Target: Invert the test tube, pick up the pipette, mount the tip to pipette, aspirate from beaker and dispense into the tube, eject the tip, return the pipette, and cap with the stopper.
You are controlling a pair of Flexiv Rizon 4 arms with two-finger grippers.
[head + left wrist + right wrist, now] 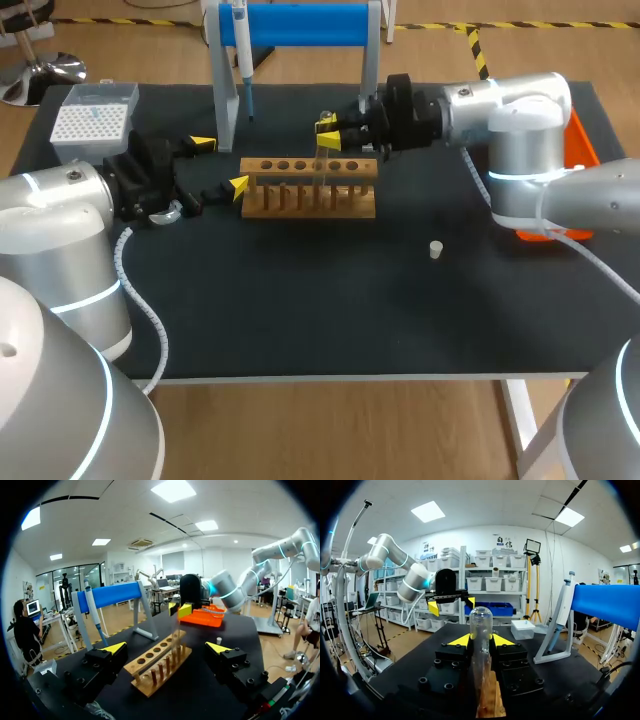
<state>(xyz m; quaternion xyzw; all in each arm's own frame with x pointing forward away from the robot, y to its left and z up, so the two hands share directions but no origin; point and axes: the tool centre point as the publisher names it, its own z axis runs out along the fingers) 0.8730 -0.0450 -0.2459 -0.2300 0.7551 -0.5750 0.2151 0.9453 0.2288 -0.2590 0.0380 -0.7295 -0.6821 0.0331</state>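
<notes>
A clear test tube (480,630) stands upright with its rounded end up, and my right gripper (480,641) is shut on it just above the wooden rack (310,188). In the head view the right gripper (328,135) hangs over the rack's back row with the tube (322,165) reaching down to it. My left gripper (220,165) is open at the rack's left end, nothing between its fingers; the rack (157,662) lies just ahead of the left gripper (166,647). The pipette (243,55) hangs on the blue stand. A small white stopper (436,249) lies on the mat to the right.
A white tip box (92,120) sits at the back left corner. An orange tray (582,150) lies at the right edge behind my right arm. The blue pipette stand (300,25) rises right behind the rack.
</notes>
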